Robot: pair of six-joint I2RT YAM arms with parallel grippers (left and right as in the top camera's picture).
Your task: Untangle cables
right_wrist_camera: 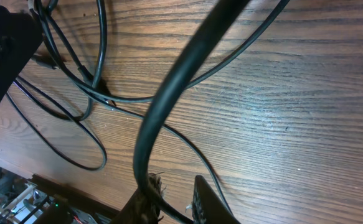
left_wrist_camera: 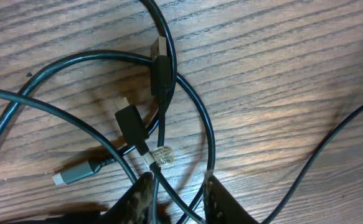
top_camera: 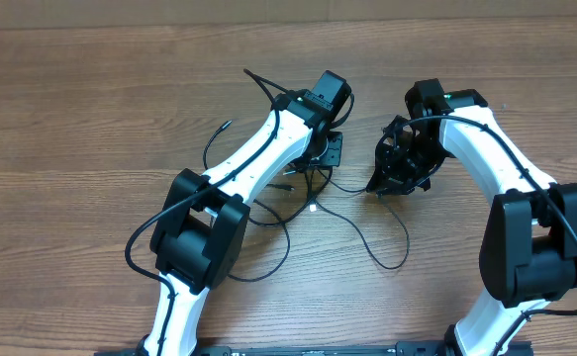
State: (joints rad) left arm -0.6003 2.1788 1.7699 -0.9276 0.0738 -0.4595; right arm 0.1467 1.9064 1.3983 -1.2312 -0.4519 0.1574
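Observation:
The cables (top_camera: 308,198) are thin black cords that loop and cross on the wooden table between my arms. In the left wrist view several strands cross, with two black plugs (left_wrist_camera: 131,124) and a grey plug tip (left_wrist_camera: 75,174) among them. My left gripper (left_wrist_camera: 180,196) is low over this knot. It is open, with a few strands passing between its fingers; it also shows in the overhead view (top_camera: 326,150). My right gripper (right_wrist_camera: 175,202) is slightly open near a cable (right_wrist_camera: 169,93) that rises off the table close to the camera. It also shows in the overhead view (top_camera: 399,170).
A long strand curves toward the front of the table (top_camera: 392,252). Another cable end lies at the back left (top_camera: 219,133). Thicker cords hang along both arms. The table's front edge and electronics show at the lower left of the right wrist view (right_wrist_camera: 19,199).

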